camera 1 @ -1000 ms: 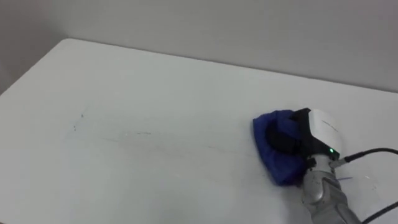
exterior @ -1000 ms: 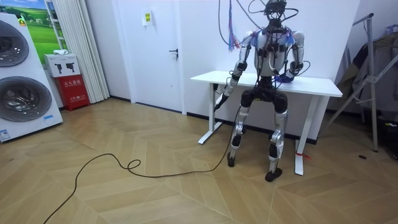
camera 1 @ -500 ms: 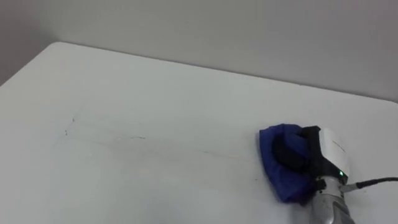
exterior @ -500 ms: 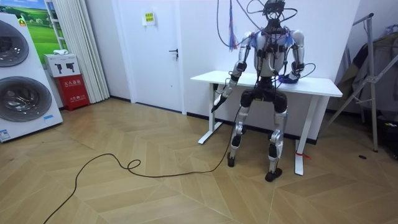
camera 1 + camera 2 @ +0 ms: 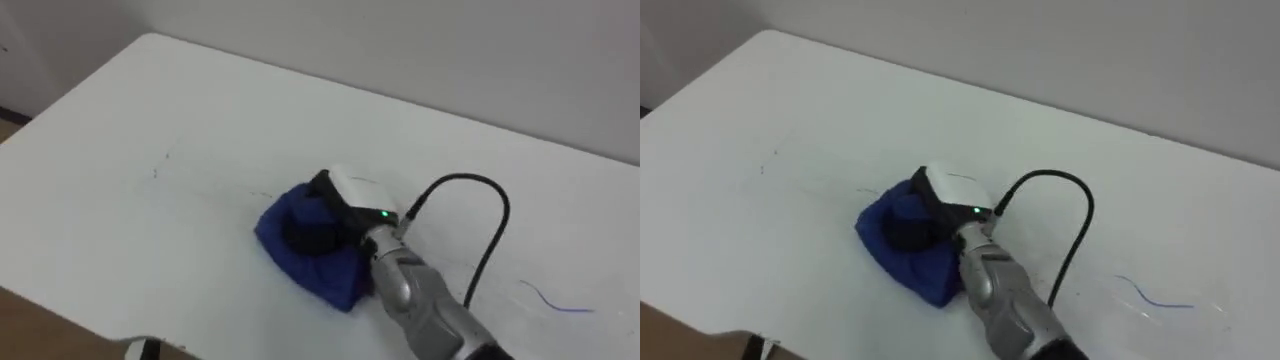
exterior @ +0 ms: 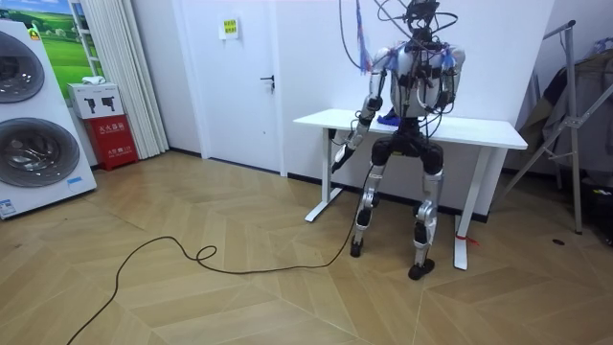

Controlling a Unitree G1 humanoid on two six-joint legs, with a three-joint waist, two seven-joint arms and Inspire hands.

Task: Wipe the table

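Observation:
A crumpled blue cloth (image 5: 295,245) lies on the white table (image 5: 150,120), a little left of the middle and about midway between the front and back edges. My right hand (image 5: 340,200) rests on top of it, its dark fingers curled into the folds and its white back facing up; the forearm comes in from the lower right. In the room view I stand upright at the table's (image 6: 479,134) long side, with the cloth (image 6: 388,120) in front of my chest. My left hand (image 6: 337,156) hangs low beside the table edge.
A thin blue pen stroke (image 5: 555,300) marks the table at the right, and faint grey scuffs (image 5: 160,168) show at the left. The front edge runs well below the cloth. Washing machines (image 6: 34,134) and a red box (image 6: 113,129) stand far off; a metal rack (image 6: 575,115) stands at the room view's right.
My right hand has swept the blue cloth leftwards across the table, from the right part to left of the middle. The eye view has shifted too. My left arm stays hanging.

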